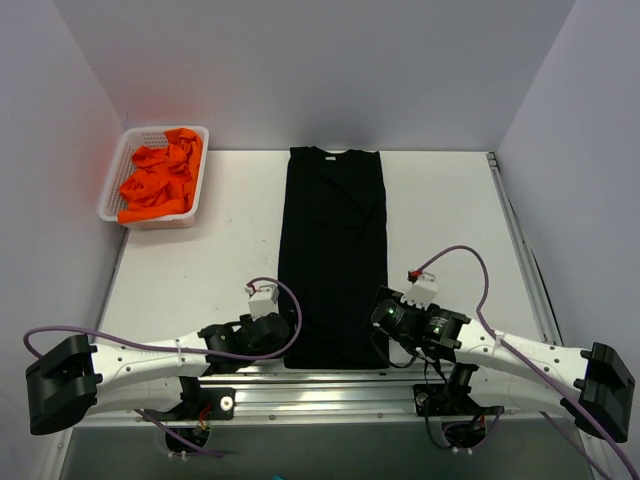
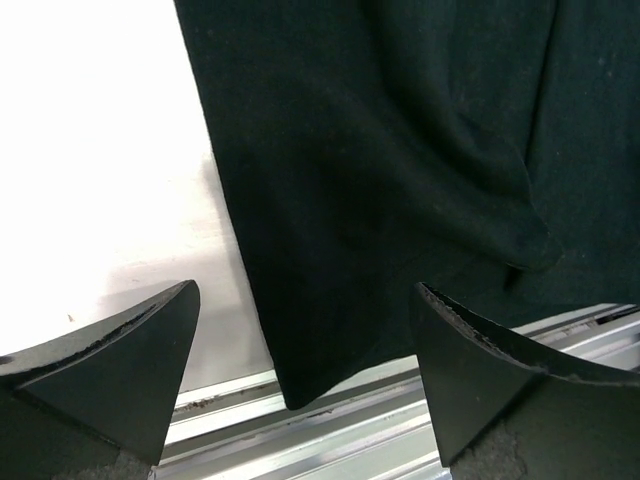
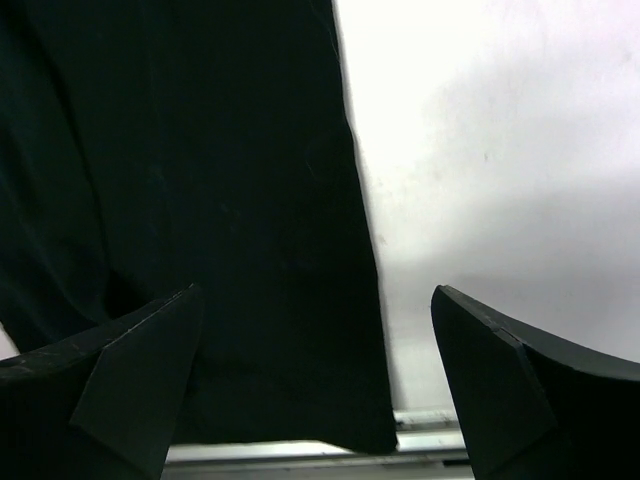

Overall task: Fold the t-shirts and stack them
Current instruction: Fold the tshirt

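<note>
The left gripper has its two black fingers spread wide apart, and nothing is pinched between them. It hangs low over the near left corner of the black t-shirt. In the left wrist view, that corner of the shirt lies under the gap between the fingers, and its tip reaches onto the silver metal rail at the table's near edge. The right gripper is wide open too and holds nothing. It sits low over the near right corner of the same shirt. In the right wrist view the shirt's right edge runs straight up between the fingers, with bare white table beside it. The black shirt lies flat in the middle of the table. It is folded into a long, thin strip, with the collar at the far end and the hem by the arms. Some soft wrinkles show on it. Far off in the back left corner stands a white mesh basket. The orange t-shirts are bunched up inside it.
</note>
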Available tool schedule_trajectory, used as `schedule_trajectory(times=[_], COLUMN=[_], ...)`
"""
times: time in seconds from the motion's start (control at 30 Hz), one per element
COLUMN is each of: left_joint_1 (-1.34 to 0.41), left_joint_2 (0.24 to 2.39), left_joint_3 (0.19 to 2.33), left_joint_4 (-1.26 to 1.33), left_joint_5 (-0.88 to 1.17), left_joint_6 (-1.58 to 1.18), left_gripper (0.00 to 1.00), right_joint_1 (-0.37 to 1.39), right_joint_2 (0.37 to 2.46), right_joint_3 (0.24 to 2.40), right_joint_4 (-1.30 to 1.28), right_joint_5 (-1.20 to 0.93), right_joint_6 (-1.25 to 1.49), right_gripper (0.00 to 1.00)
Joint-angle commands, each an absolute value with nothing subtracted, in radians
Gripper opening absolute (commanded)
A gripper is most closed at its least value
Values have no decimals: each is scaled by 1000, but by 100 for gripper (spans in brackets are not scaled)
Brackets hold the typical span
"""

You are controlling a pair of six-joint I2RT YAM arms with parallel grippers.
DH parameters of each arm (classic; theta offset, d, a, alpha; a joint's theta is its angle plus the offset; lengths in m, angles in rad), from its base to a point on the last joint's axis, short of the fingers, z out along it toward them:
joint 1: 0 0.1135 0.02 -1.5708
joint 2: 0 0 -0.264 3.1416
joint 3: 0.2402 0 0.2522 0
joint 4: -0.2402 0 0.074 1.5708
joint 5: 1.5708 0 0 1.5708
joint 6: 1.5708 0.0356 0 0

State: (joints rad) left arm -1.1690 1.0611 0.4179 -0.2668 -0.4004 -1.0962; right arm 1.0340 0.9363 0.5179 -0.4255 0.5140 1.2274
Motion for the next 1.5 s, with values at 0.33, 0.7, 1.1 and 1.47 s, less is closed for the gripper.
schedule_trajectory(times=[0.33,0.7,1.1,1.47], left_joint_1=[-990,-891,-939,-997], left_joint_2=[1065,1133,1089,976], left_joint_3=[436,457,452,448], left_joint_4=[-198,-104,-195,-331], left_joint_5=[-324,-196,-49,-26], left_joint_6=[-945,-873,-842,-853], left_gripper=[94,98,92,75], right_joint_1=[1164,1203,1207,1209], right_joint_2=[937,1014,1066,1058], right_joint_3=[443,462,479,483], right_joint_4=[-574,-555,-549,-577], right_joint_5=[410,357,324,342], right_joint_6=[1387,1428,1408,1410], right_gripper=[74,57,35,2])
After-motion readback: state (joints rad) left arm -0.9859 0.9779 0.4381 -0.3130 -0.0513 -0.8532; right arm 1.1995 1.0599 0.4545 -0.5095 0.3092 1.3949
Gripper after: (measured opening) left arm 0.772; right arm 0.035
